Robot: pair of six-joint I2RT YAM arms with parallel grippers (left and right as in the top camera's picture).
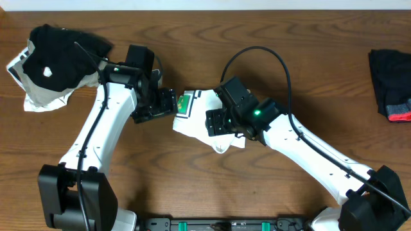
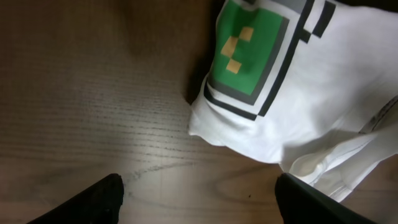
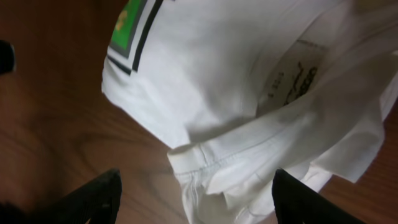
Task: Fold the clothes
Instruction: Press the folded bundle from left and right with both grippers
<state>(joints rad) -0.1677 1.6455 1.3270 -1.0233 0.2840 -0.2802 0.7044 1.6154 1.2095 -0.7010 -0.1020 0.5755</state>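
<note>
The table (image 1: 302, 58) carries everything. Both arms reach in from the near edge, the left arm (image 1: 96, 131) bent rightward and the right arm (image 1: 321, 154) leftward, meeting at the middle. There the shirt (image 1: 192, 127) lies bunched, its green mark (image 2: 245, 53) up. A black garment (image 1: 58, 54) sits at the far left corner, another (image 1: 392, 83) at the right edge. The left claw (image 2: 199, 208) gapes wide over bare wood beside the shirt, holding nothing. The right claw (image 3: 196, 199) gapes wide above a folded hem, gripping nothing.

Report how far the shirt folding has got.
Done: the T-shirt is gathered into a small bundle. In hand: nothing; the left claw and right claw both hover open by it. Left: its near edge looks loose and rumpled, so it probably needs tidying.
</note>
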